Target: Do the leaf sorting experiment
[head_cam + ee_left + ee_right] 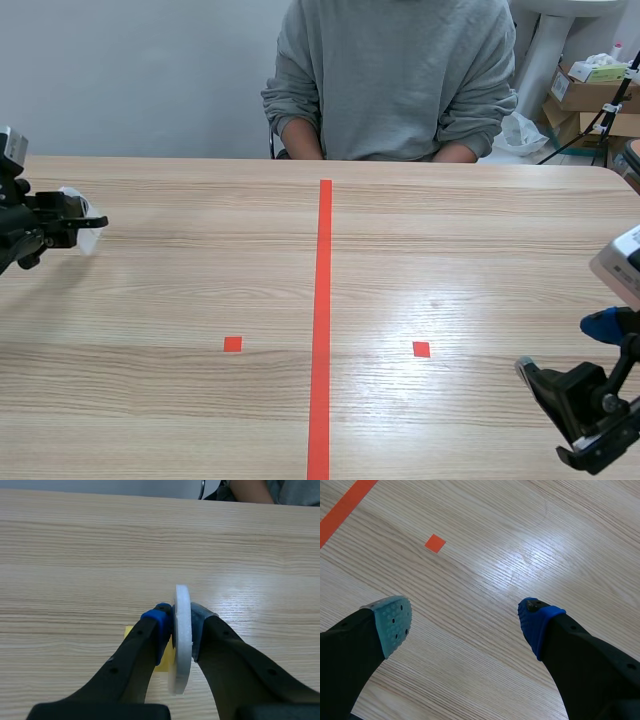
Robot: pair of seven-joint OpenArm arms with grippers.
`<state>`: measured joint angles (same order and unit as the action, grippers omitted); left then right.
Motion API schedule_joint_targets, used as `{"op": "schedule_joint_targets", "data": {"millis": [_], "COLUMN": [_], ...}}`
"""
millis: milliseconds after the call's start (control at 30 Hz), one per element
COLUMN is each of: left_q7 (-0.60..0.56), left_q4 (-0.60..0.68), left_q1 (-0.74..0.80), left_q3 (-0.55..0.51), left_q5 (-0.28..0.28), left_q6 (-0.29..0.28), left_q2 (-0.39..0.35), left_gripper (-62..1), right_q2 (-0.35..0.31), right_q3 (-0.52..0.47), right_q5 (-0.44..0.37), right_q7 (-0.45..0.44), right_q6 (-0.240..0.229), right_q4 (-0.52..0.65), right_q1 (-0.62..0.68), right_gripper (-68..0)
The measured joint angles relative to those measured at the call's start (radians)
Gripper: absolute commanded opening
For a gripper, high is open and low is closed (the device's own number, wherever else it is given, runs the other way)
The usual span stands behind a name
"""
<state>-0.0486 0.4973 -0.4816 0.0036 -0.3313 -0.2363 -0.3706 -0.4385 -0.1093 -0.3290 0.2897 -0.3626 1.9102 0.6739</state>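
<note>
Leaves cannot be made out for sure; the only candidate is a yellow scrap [165,661] lying on the bench [200,270] under the left claw [176,625]. That claw sits at the bench's far left, clenched on a thin white disc [182,600] held on edge between its pads; whether the disc's lower rim touches the wood I cannot tell. Further right a tape line [322,320] splits the bench, with a small square [232,344] marked on one side and another [421,349] on the other; nothing rests on either. A person [395,80] sits across the bench. At the far right the right claw [464,625] hangs low, released, with only wood beneath it. My judgement: sorting has barely begun, with the disc not yet placed and nothing sorted.
</note>
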Motion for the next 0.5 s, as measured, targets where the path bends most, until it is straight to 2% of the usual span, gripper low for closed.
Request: {"op": "schedule_joint_targets", "data": {"millis": [100,200,300,500], "left_q7": [-0.009,-0.019,-0.047,-0.056], "left_q4": [-0.071,-0.128,-0.174,-0.203], "left_q1": [-0.051,-0.085,-0.094,-0.08], "left_q3": [0.001,0.001,0.001,0.001], "left_q5": [0.016,0.07,0.096,0.103], "left_q6": [0.009,0.016,0.017,0.027], "left_q2": [0.0,-0.001,0.001,0.007], "left_gripper": [-56.1,-56.1,-56.1,-56.1], "right_q2": [0.0,0.0,0.0,0.0], "right_q3": [0.0,0.0,0.0,0.0], "right_q5": [0.0,0.0,0.0,0.0], "right_q7": [0.0,0.0,0.0,-0.016], "right_q6": [0.0,0.0,0.0,0.0], "right_q4": [0.0,0.0,0.0,0.0], "right_q1": [0.0,0.0,0.0,0.0], "right_gripper": [-23.4,-23.4,-23.4,-23.4]}}
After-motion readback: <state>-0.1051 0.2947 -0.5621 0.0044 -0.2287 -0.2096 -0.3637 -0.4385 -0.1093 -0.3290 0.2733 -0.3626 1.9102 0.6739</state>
